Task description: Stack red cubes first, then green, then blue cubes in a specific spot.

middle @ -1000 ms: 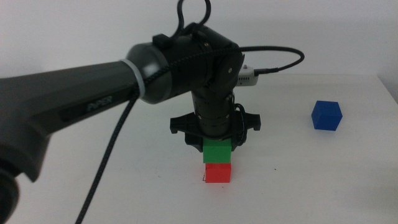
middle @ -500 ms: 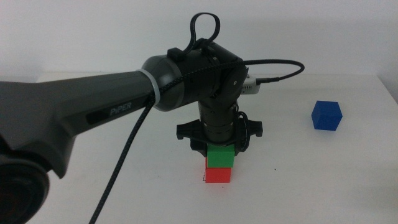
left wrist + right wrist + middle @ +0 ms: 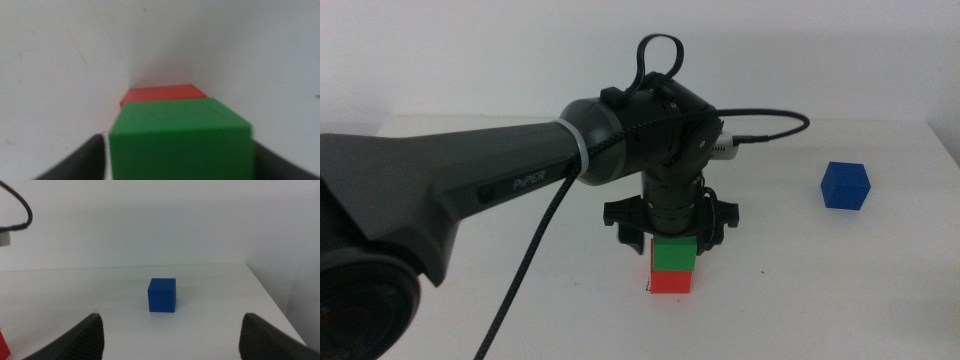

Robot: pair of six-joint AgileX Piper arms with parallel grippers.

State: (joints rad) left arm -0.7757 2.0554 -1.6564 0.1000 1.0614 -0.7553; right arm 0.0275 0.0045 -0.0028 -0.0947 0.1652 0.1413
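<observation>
The green cube rests on top of the red cube near the table's middle front. My left gripper comes straight down over the pair and is opening around the green cube, one jaw on each side. Beyond it in the left wrist view, the red cube shows underneath. A thin black corner mark of the specific spot peeks out at the red cube's base. The blue cube sits alone at the right. My right gripper hangs open well short of the blue cube.
The left arm's thick dark body and its cable cross the left half of the table. A tiny black dot marks the tabletop right of the stack. The table's right edge runs well to the right of the blue cube.
My left gripper has lowered the green cube until it rests on the red cube. The left arm has swung further into view. The blue cube has not moved.
</observation>
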